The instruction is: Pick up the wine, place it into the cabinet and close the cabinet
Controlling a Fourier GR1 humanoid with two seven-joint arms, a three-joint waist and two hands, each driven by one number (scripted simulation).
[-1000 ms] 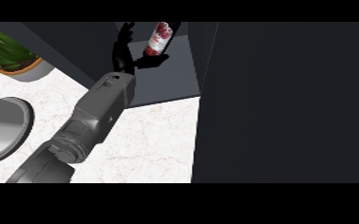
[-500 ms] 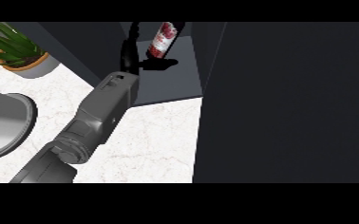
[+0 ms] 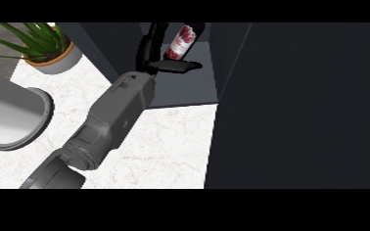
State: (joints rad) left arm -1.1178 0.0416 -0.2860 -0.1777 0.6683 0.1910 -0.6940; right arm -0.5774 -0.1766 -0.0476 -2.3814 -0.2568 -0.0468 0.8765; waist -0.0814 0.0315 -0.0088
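Note:
The wine bottle (image 3: 183, 40), dark with a red and white label, stands slightly tilted inside the open dark cabinet (image 3: 184, 90) at the top centre. My left hand (image 3: 150, 49) reaches into the cabinet from the lower left. Its fingers point straight up along the bottle's left side, with a narrow gap between them and the glass. The thumb sticks out to the right across the bottle's foot and hides it. The hand looks open. The cabinet door (image 3: 296, 107) is a wide dark panel that fills the right half of the view. My right hand does not show.
A potted green plant (image 3: 45, 49) stands at the top left on the white marble counter (image 3: 166, 147). A grey round canister stands at the left edge. The cabinet's left wall (image 3: 101, 49) rises just beside my forearm.
The view has swung left, so the plant and canister show more and the cabinet, bottle and hand sit further right. Hand and bottle keep the same relation.

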